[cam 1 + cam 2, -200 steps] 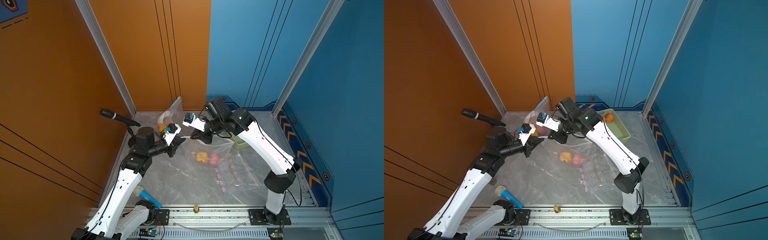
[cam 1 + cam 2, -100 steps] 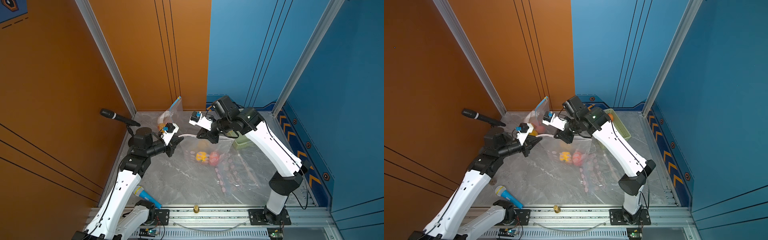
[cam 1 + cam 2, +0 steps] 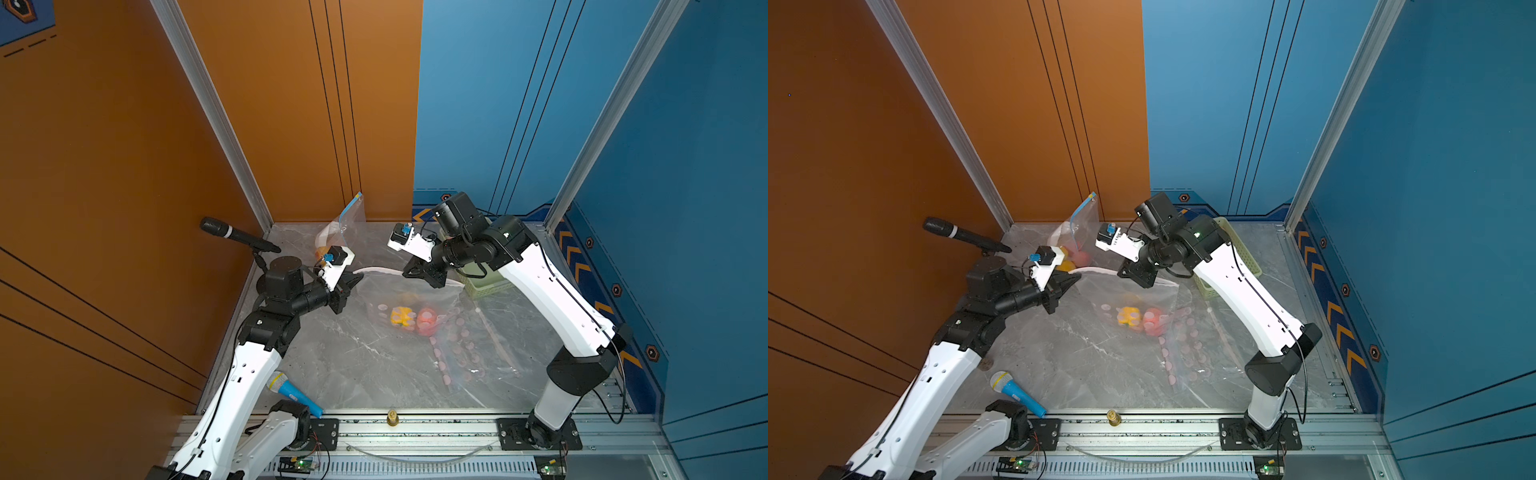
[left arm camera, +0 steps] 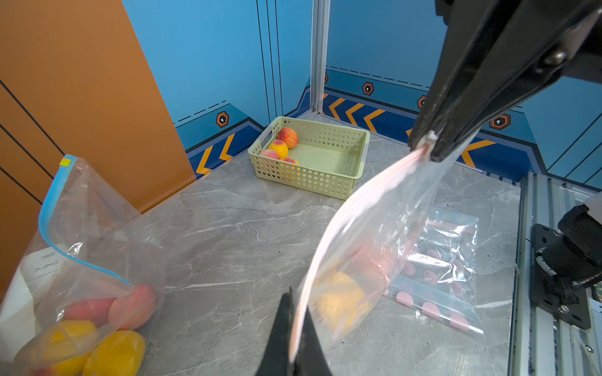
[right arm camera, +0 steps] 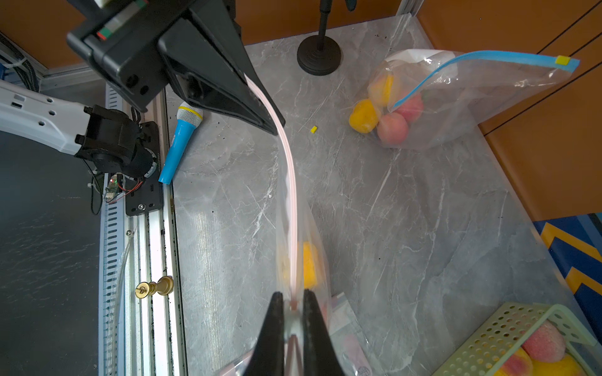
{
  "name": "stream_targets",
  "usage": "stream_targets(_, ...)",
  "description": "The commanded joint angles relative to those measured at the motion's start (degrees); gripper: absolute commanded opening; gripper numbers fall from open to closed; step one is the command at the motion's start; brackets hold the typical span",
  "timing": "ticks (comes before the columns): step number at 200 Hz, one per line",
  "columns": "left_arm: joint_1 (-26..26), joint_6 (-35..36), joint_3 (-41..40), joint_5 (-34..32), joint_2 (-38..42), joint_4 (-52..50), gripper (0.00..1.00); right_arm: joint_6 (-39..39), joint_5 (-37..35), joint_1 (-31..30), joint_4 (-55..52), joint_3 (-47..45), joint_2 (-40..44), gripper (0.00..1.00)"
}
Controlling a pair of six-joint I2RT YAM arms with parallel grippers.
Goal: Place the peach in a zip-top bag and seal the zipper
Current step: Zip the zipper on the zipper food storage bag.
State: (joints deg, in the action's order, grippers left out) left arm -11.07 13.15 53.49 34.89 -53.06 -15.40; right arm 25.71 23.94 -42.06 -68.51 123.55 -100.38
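My left gripper [image 4: 293,345] has its fingers pinched together on one end of the pink zipper strip [image 5: 291,182] of the zip-top bag [image 4: 374,224]. My right gripper [image 5: 291,309] is clamped the same way partway along the strip, with only the thin strip between the pads. The strip runs in a slack curve from one pair of fingers to the other, and the clear bag hangs below it over the table [image 4: 234,228]. I cannot tell whether the strip is sealed along its whole length. The peach [image 4: 342,299] lies low inside that bag, a yellow and pink blur through the plastic. The green basket [image 4: 309,182] stands by the back wall with four peaches [image 4: 278,148] gathered at one end. A blue-zippered bag [image 4: 97,228] near the orange wall holds several pieces of red and yellow fruit [image 4: 130,306]. Spare dotted bags [image 4: 439,260] lie flat on the table beneath the hanging one.
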Motion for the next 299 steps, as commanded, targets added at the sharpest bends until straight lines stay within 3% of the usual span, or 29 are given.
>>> stream_targets(1, 1.35, -1.16, -0.91, -3.78, 1.00, -0.77, 0.00, 0.84, -0.03, 1.09, -1.65, -1.67, 2.95, 0.00)
stream_targets(151, 3.73, -4.49, -0.87, -10.87, 0.94, 0.93, 0.00, -0.22, 0.12, 6.35, 1.22, -7.61, 7.16, 0.00)
stream_targets(299, 5.97, -6.03, -0.93, -11.74, 0.74, 1.64, 0.00, -1.42, 1.54, 9.61, 3.44, -8.23, 5.60, 0.00)
